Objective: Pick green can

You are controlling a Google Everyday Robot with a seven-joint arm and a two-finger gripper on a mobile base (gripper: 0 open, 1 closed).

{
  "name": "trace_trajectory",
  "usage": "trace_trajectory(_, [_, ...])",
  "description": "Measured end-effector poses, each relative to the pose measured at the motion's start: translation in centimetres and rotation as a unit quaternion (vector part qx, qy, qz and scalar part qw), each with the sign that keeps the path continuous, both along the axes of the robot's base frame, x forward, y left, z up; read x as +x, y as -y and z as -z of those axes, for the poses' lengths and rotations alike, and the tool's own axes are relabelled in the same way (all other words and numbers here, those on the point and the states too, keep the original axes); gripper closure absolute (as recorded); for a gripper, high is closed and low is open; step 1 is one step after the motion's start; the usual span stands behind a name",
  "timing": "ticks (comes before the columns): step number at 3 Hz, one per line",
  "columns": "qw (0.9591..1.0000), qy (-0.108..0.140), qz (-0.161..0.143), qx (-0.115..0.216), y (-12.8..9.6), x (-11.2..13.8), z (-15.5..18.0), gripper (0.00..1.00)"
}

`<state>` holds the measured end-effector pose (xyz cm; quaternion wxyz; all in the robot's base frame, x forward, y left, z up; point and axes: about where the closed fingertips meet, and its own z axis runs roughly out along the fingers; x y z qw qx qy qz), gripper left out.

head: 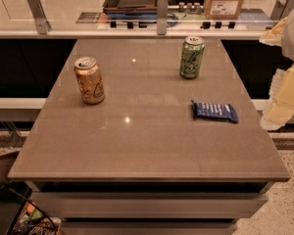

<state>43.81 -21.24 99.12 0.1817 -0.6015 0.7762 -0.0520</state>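
Observation:
The green can point(191, 58) stands upright at the far right of the grey-brown table point(137, 146). It is light green with a silver top and dark markings. My gripper point(280, 106) shows as white and pale yellow parts at the right edge of the camera view. It is off the table's right side, to the right of the can and nearer to me, well apart from it. Nothing is seen in its hold.
An orange-gold can point(89, 80) stands upright at the far left of the table. A dark blue snack packet point(215, 111) lies flat in front of the green can, near the right edge. A glass rail with posts point(161, 11) runs behind the table.

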Motion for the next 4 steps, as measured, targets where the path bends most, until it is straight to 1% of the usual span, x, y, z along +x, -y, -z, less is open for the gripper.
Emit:
trace_trajectory(1, [1.0,0.0,0.0,0.0,0.0,0.0,0.0,0.0])
trace_trajectory(2, [0.9996,0.016,0.007,0.022,0.1,1.4,0.1,0.0])
trace_trajectory(3, [0.9973,0.038,0.014,0.062,-0.1,3.9,0.5,0.0])
trace_trajectory(4, [0.9907,0.068,0.029,0.114,-0.1,6.9,1.3,0.0])
